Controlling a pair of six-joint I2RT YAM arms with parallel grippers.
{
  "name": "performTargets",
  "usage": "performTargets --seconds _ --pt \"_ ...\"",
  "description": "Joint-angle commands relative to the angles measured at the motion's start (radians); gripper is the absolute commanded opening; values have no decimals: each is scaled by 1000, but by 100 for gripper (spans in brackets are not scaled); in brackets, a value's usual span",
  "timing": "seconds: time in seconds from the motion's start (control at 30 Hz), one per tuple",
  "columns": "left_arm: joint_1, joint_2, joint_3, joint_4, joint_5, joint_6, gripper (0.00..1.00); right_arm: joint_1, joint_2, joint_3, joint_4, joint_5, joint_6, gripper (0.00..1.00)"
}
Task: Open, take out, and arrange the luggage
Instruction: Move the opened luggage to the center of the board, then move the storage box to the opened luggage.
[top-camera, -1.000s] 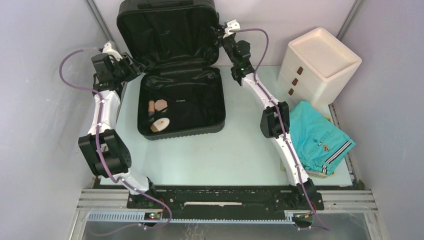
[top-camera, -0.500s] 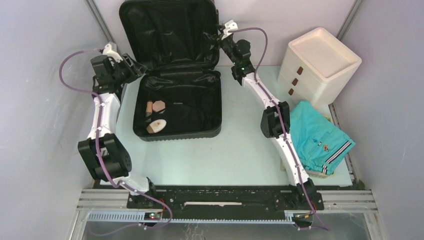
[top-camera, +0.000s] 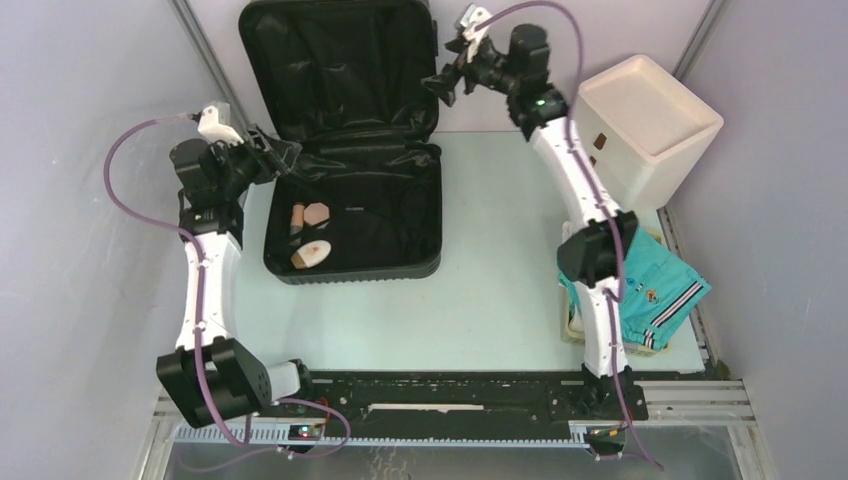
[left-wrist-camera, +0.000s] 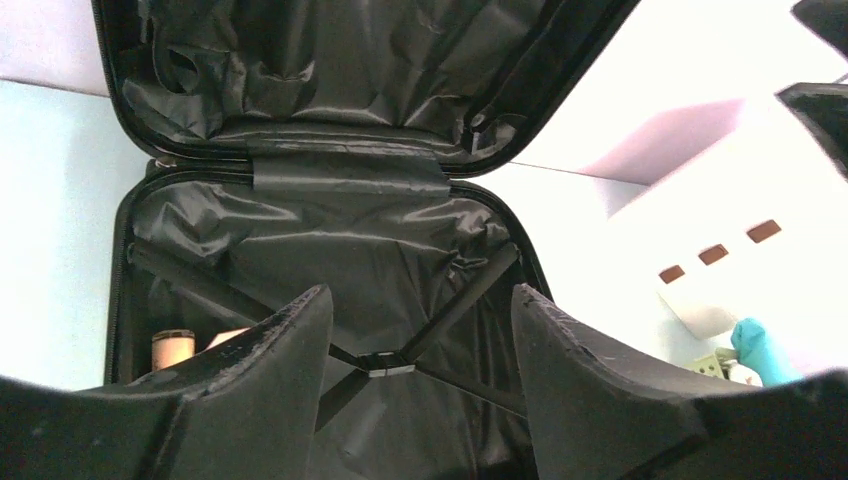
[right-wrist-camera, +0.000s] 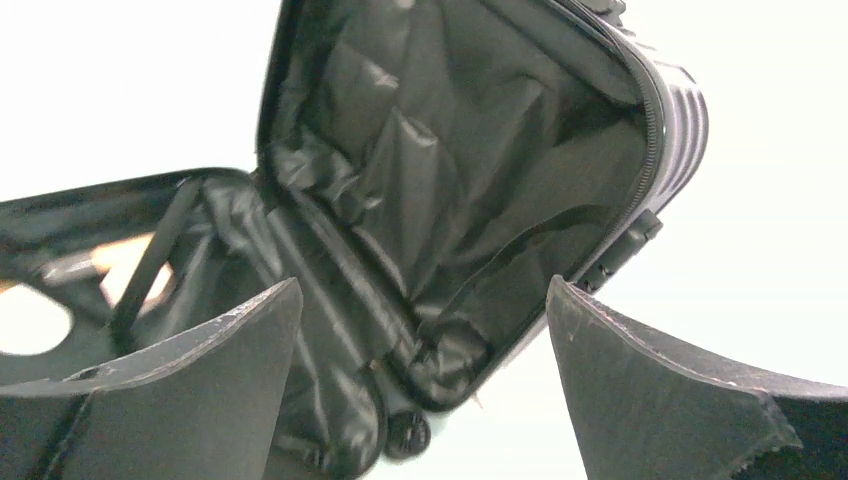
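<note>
Crossed straps (left-wrist-camera: 385, 362) across open luggage (left-wrist-camera: 340, 250) compartment.

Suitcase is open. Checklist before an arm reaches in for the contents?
1. lid of the black ribbed hard-shell suitcase raised upright: ok.
2. left gripper open, nothing between its fingers: ok.
3. right gripper open, nothing between its fingers: ok.
4. small tan and white items in view at the base's left side: ok.
5. black crossed straps unbuckled: not ok, clipped at the centre.
6. straps clear of the items: cannot tell.
</note>
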Motion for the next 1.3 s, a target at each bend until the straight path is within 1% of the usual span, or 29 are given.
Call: performTargets --seconds 0.0,0.1,0.13,0.17,0.2,0.23,0.3,0.37,0.43,0.53,0.6,0.67,0.7,0.73,0.83,0.93,1.07,1.2,1.27 --pt "-2 -124 -110 94 46 -17 75 -43 -240 -52 -420 -181 -226 100" --pt "-3 -239 -200 134 0 -7 91 -88 -384 -138 -666 -214 -368 100" --pt "-3 -275 -231 143 -8 -5 98 -112 -441 -207 -744 -210 -398 100" --pt "-5 -315 -269 156 -14 -5 100 -157 -509 -283 -775 -213 -410 100" --pt "-6 -352 -305 178 -22 -13 100 -190 -579 -370 -782 -223 -404 100" --pt "-19 -394 -362 214 -46 -34 100 -287 -666 -481 -772 -248 -362 100" --pt "-44 -437 -421 252 -61 -47 100 -385 -761 -606 -748 -283 -287 100" --pt "-87 -459 -450 243 -44 -17 100 -556 -842 -711 -728 -316 -231 100" --pt "-136 -467 -449 144 -37 38 100 -673 -875 -753 -760 -314 -222 100" --pt "-217 -495 -452 0 -57 146 100 -796 -859 -739 -834 -282 -243 100" --pt "-277 -539 -485 -58 -139 232 100 -839 -822 -692 -883 -237 -260 100" --pt "-330 -579 -490 -140 -284 304 100 -847 -768 -612 -960 -189 -296 98" --pt "-350 -603 -498 -153 -336 328 100 -844 -739 -571 -994 -173 -313 96" --pt "-363 -625 -517 -147 -361 344 100 -836 -715 -536 -1019 -158 -323 94" --pt "-369 -658 -533 -143 -386 359 100 -799 -655 -464 -1014 -101 -313 89" --pt "-369 -657 -526 -153 -395 363 99 -770 -596 -426 -979 -69 -281 86" --pt "-369 -660 -523 -155 -390 364 97 -711 -496 -335 -982 10 -276 80" --pt "-369 -643 -523 -155 -383 364 96 -661 -425 -299 -964 98 -301 76" --pt "-369 -629 -520 -155 -376 364 95 -653 -392 -278 -955 128 -292 72"
